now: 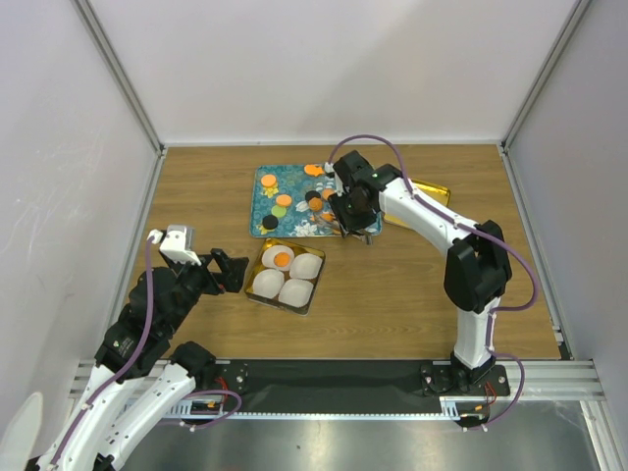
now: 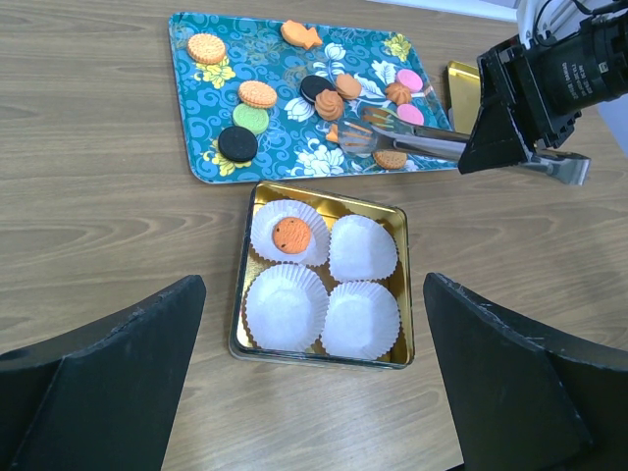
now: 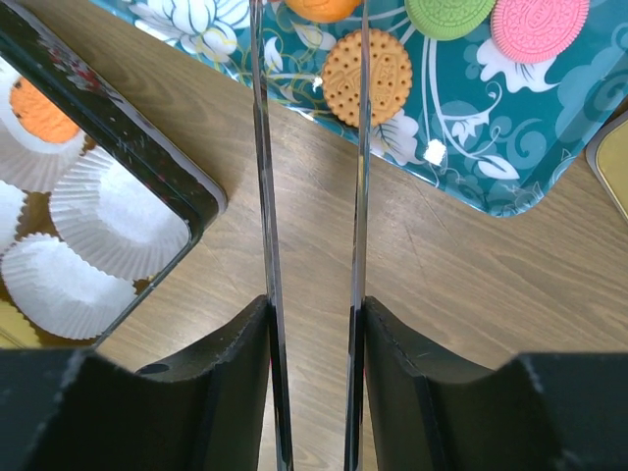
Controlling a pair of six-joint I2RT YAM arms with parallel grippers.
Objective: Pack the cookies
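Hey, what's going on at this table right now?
The right tool grips metal tongs, whose tips sit over the cookies on the teal tray. The gold tin holds four paper cups; only one has an orange cookie in it. The left tool hangs open near the tin, holding nothing.

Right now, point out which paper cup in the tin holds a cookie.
The far-left cup, holding an orange cookie; the other three are empty.
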